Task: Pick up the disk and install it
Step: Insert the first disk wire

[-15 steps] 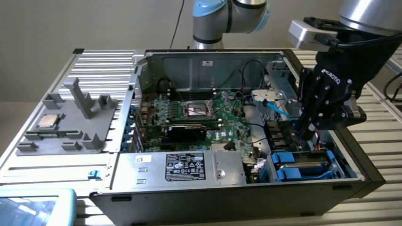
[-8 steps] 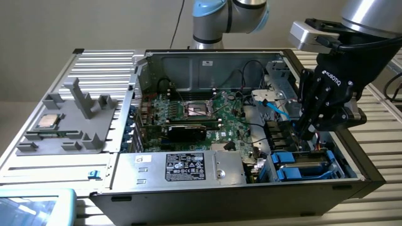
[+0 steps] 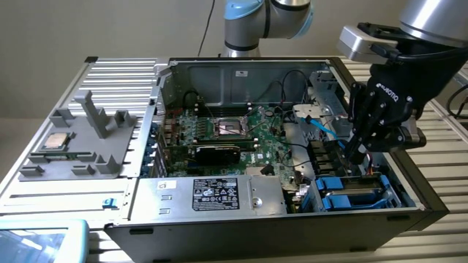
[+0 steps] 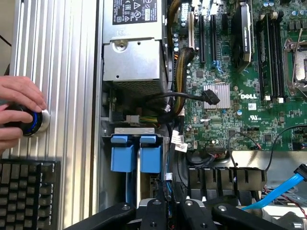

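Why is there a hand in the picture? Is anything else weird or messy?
A person's hand rests on a round knob with a blue ring beside the open computer case, above a keyboard. Inside, a loose blue cable curls free. Nothing looks spilled or broken.

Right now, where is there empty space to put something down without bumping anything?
The ribbed metal table is bare behind the grey fixture, beside the computer case. Another bare strip lies in front of that fixture. Inside the case it is crowded: motherboard, cables, power supply, blue drive bays, with the robot's hand above them.
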Action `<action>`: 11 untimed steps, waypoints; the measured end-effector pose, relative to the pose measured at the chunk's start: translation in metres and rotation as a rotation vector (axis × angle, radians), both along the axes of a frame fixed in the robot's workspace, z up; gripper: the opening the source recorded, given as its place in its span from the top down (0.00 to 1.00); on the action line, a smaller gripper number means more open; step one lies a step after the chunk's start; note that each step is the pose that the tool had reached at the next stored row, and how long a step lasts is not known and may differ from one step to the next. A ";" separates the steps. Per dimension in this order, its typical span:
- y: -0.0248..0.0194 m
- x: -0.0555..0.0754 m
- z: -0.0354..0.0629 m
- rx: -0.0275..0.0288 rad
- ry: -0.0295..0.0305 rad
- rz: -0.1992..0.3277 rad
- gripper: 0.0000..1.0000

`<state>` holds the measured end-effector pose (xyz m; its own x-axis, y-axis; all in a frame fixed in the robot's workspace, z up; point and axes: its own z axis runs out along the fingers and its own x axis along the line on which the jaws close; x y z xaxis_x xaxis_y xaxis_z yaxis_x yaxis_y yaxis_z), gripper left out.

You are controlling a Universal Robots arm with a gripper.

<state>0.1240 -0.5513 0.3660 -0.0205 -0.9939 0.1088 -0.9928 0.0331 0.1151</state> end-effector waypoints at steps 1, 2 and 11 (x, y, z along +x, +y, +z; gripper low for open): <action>-0.0004 0.000 0.0000 0.0017 0.0000 0.000 0.85; -0.0007 0.000 0.0000 0.0029 0.0001 0.000 0.85; -0.0013 0.000 0.0000 0.0038 0.0053 0.000 0.85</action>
